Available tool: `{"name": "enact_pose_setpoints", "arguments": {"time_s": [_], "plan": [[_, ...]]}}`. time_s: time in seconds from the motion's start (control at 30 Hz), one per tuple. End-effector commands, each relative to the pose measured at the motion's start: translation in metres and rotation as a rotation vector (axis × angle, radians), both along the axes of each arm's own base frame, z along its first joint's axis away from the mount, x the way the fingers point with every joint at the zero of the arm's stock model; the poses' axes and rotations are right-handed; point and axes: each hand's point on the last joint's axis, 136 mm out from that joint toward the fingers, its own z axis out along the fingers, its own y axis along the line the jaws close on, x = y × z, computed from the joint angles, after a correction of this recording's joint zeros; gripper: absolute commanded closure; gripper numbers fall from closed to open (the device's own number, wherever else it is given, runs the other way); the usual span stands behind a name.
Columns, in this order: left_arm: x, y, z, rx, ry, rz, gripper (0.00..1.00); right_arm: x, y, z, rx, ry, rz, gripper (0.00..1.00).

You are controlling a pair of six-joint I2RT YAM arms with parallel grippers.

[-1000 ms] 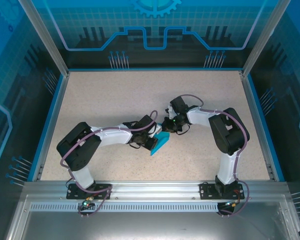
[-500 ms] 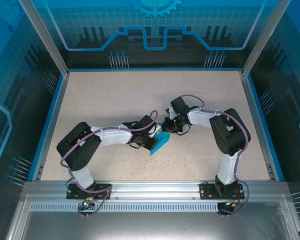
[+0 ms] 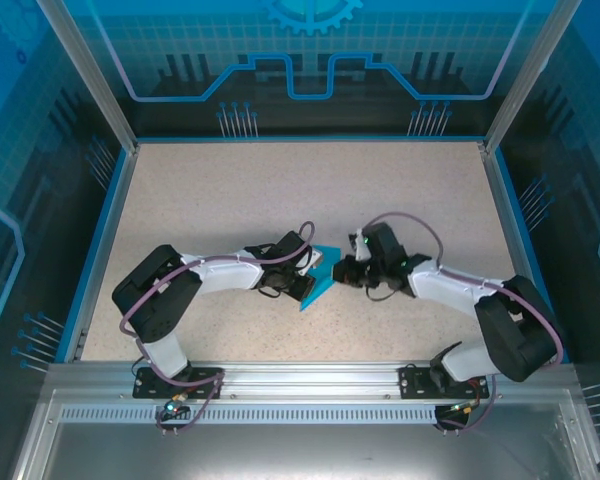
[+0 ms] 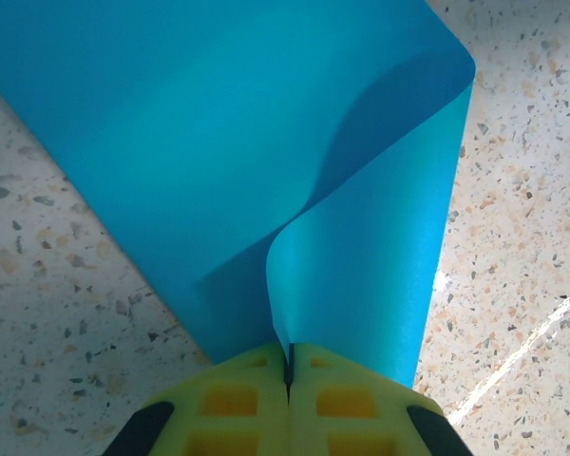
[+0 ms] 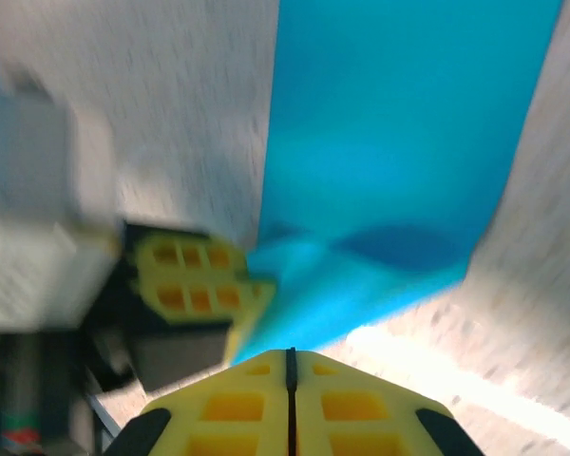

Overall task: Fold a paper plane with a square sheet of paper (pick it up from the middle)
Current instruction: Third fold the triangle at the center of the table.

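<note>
Your right hand [image 3: 344, 276] has swung nearer, now clenched just beside the square sheet of paper [image 3: 321, 272] that your left hand [image 4: 287, 378] pinches. Tug unevenly and the loose fold could tear or slip free.

Top view bright, even, sharp; L wrist crisp, soft shadows; R wrist motion-blurred (badly).

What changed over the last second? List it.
The right arm swung its elbow back toward its base. That carried the right gripper from the far side of the square sheet of paper to its right side, jaws together. The left gripper stayed shut on the sheet, unmoved.
</note>
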Motion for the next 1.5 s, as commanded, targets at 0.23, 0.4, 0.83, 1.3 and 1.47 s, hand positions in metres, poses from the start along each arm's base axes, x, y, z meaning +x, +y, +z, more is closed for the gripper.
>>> {"name": "enact_pose_setpoints", "arguments": {"time_s": [0.23, 0.4, 0.83, 1.3, 1.47], "plan": [[-0.012, 0.017, -0.022, 0.054, 0.068, 0.026, 1.0, -0.035, 0.049, -0.006, 0.113, -0.019, -0.078, 0.95], [-0.014, 0.017, -0.022, 0.051, 0.077, 0.026, 1.0, -0.034, 0.07, -0.006, 0.145, -0.017, -0.072, 0.96], [-0.017, 0.014, -0.023, 0.036, 0.096, 0.015, 1.0, -0.034, 0.08, -0.021, 0.143, 0.018, -0.119, 0.96], [-0.018, 0.013, -0.022, 0.032, 0.102, 0.011, 1.0, -0.042, 0.065, -0.049, 0.036, 0.092, -0.151, 0.96], [-0.02, 0.013, -0.023, 0.031, 0.112, 0.011, 1.0, -0.042, 0.061, -0.046, 0.005, 0.094, -0.156, 0.95]]}}
